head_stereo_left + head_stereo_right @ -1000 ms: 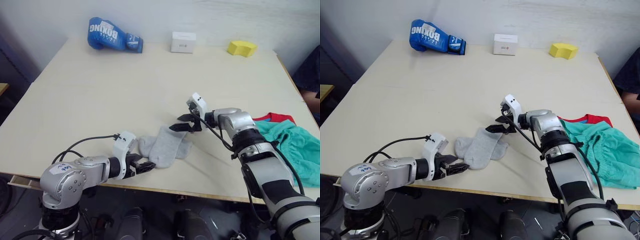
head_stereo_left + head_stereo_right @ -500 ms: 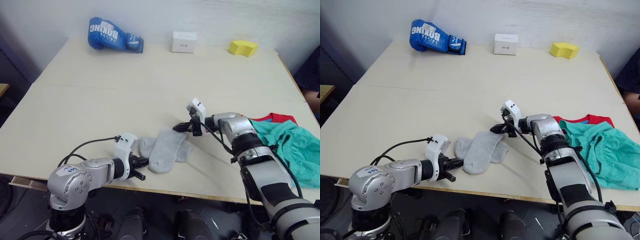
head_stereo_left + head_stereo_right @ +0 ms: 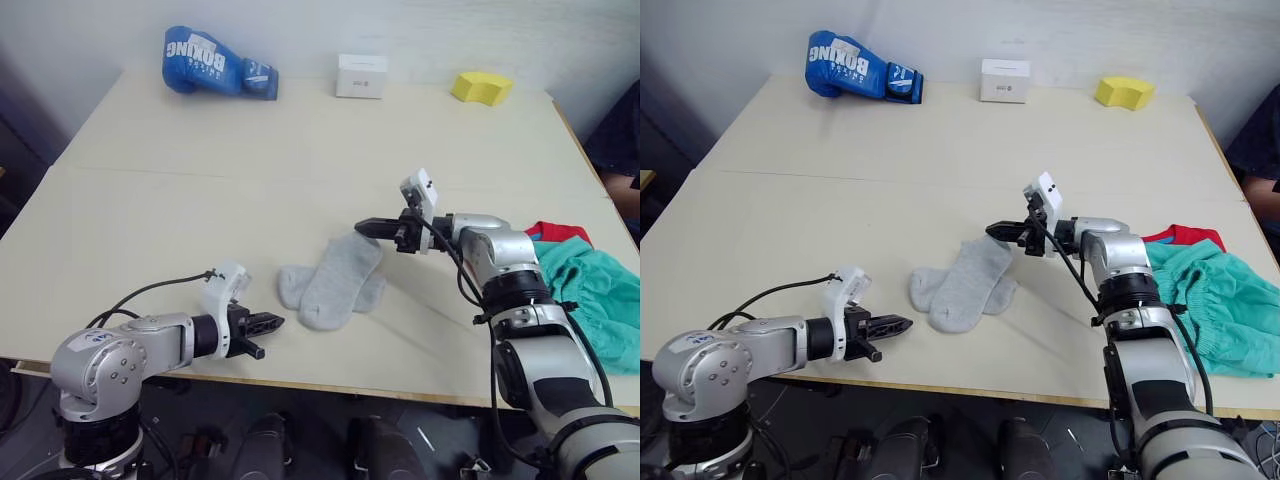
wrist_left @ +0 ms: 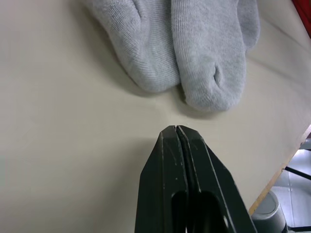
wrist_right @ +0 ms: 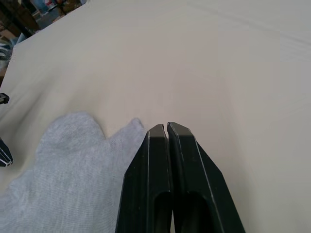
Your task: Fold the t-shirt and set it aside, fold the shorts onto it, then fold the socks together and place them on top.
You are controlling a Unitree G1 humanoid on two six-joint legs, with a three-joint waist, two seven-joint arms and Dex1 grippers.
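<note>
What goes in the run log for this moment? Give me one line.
stage: socks | light grey knitted socks on table | left gripper shut, clear | right gripper shut on top sock's cuff, lifting it

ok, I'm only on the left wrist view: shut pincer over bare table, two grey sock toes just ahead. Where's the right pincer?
Observer: The right pincer is shut, holding the top sock, at the far end of the socks from yours.
Operator: Are the socks stacked or side by side?
Observer: Overlapping, one laid at a slant over the other near the table's front edge; the left pincer is apart from them.
Operator: And the other clothes?
Observer: The shorts lie at the table's right side on top of the t-shirt; only a red strip of it shows past them.
</note>
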